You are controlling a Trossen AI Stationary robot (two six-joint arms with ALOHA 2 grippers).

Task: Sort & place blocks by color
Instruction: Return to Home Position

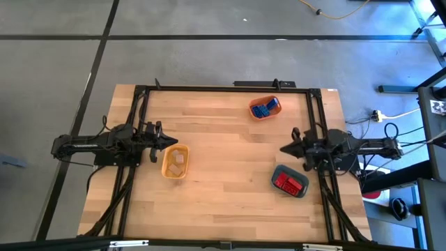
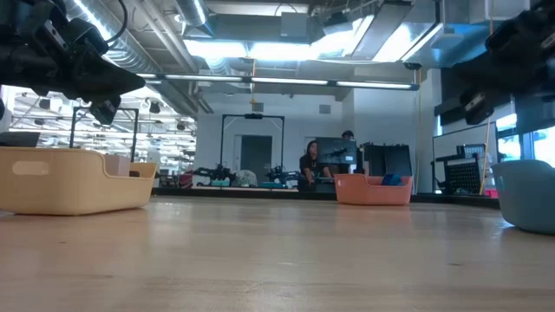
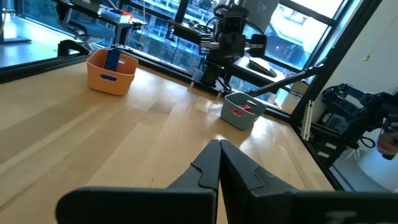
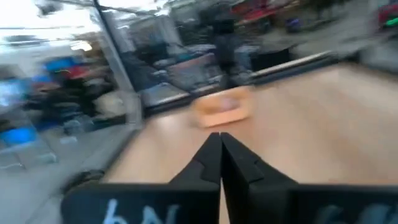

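- The left arm (image 1: 90,145) reached in from the left edge of the high view. The left jaws were pressed together, holding nothing, with their tips just beside the top edge of the yellow tray (image 1: 166,169).
- The right arm (image 1: 369,146) reached in from the right edge. The right jaws were pressed together, holding nothing, and pointed towards frame centre.
- Pale blocks (image 1: 177,160) lay inside the yellow tray, left of centre on the worktop (image 1: 223,202).
- Blue blocks (image 1: 262,110) lay inside the orange tray (image 1: 277,104), upper right of centre.
- Red blocks (image 1: 287,183) lay inside the slate-blue tray (image 1: 277,171), at lower right, just below the right jaws in the frame.
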